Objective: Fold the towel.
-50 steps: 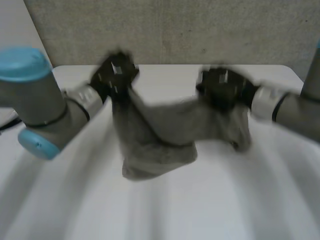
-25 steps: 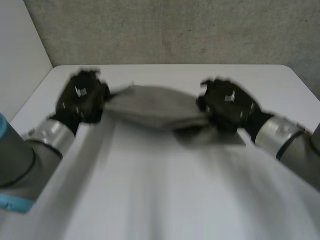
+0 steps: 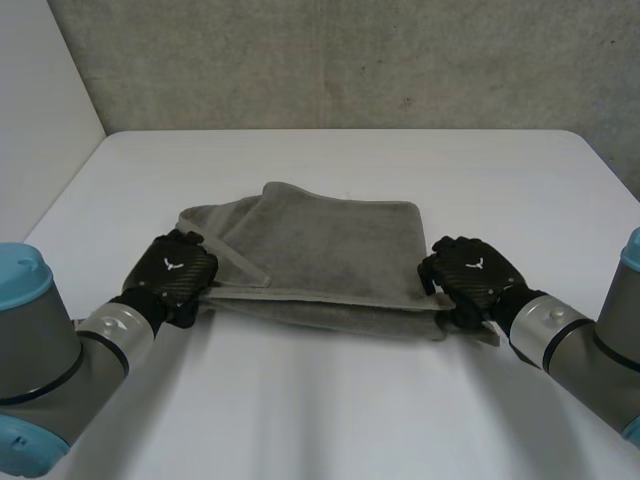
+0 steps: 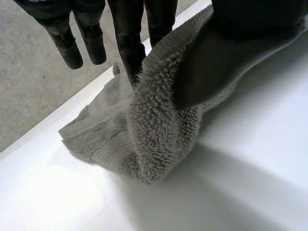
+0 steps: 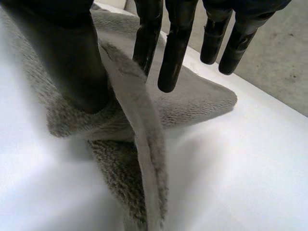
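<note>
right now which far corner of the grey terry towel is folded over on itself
The far-left corner of the grey terry towel: a flap is doubled over there, while the far-right corner lies flat.

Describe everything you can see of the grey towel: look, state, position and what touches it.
The towel is grey terry cloth with a looped pile and a flatter woven band near one hem. It lies on the white table, folded into at least two layers, rumpled at its left end. The left hand pinches its near left corner between thumb and fingers; the right hand pinches the near right corner likewise.
</note>
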